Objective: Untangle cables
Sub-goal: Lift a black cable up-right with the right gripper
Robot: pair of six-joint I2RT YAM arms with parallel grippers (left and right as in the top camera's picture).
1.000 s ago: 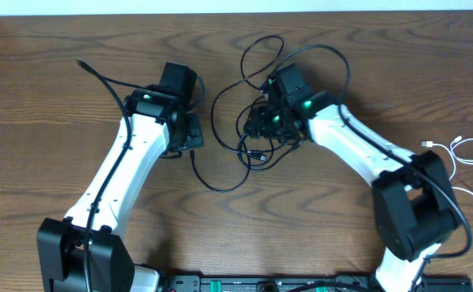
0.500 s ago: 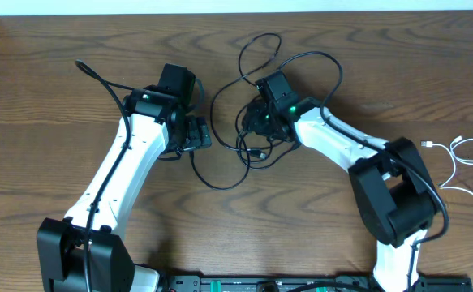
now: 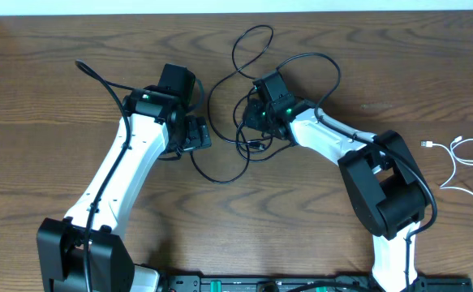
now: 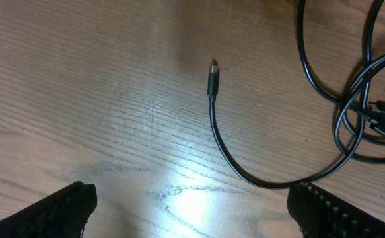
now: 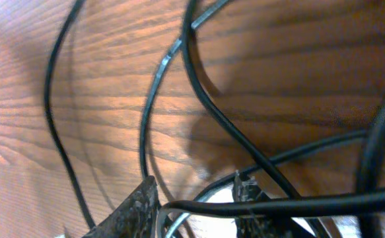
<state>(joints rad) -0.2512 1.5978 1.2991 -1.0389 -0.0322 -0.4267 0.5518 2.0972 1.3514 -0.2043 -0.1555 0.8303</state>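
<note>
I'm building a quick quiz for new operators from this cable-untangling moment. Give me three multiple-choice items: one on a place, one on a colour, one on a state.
1. Where does the white cable lie? A in the central tangle; B alone, out past the right arm; C under the left arm.
2. What colour is the plug-ended cord in the left wrist view? A white; B red; C black.
3. How do the left fingers stand? A spread wide, holding nothing; B shut on a cord; C shut on nothing.
1 B, nothing else lies near it; 2 C, plug and cord are both black; 3 A, one finger at each bottom corner, the cord untouched.
</note>
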